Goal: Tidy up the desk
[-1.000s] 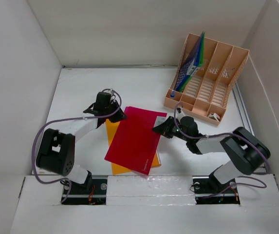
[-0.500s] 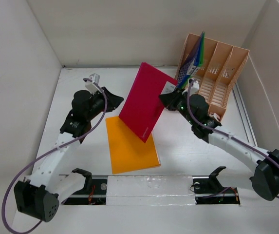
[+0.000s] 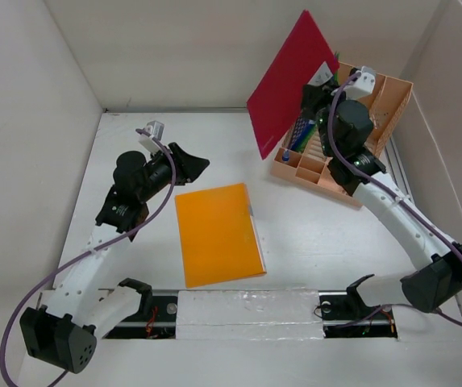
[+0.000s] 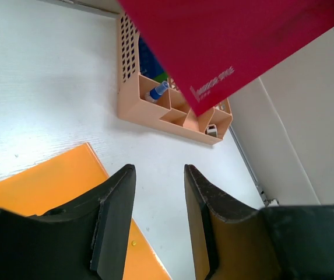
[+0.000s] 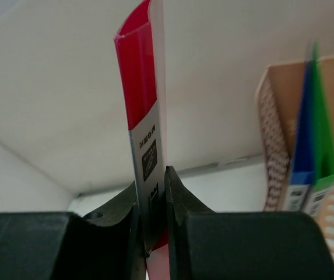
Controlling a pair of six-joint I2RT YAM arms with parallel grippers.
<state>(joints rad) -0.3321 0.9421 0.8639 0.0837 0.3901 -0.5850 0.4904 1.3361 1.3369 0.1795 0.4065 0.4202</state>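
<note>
White matte counter [image 3: 327, 242], boxed in by white panels [image 3: 21, 121] on the left, far and right sides, filling most of the top view, with both arm bases at its near edge. Flat on it near the middle, slightly skewed, an orange folder [image 3: 217, 234]. At the far right corner, a peach slotted file rack [image 3: 376, 101]. Upright in its leftmost slot, side by side, a blue folder [image 5: 302, 146] and a green folder [image 5: 324, 134], each with a pale label low on the spine, print too blurred to read. In a small front compartment of the rack, a blue-capped pen-like item [image 4: 157, 91].

Up off the counter by the rack's left end, tilted, a red folder [image 3: 285, 81]. Pinched at its spine by the right jaws, closed tight on it, and seen edge-on from the right wrist. On that spine, a grey label [image 5: 149, 151] with a dark printed block, not legible. Near one corner of the red cover, faint tone-on-tone lettering [image 4: 213, 81], too small to make out from the left wrist.

As for the left jaws: narrowly parted, gripping nothing, hanging above the counter just beyond the orange folder's far left corner and pointing toward the rack. Between the black fingers [image 4: 114, 221], only bare white counter and a corner of orange.
</note>
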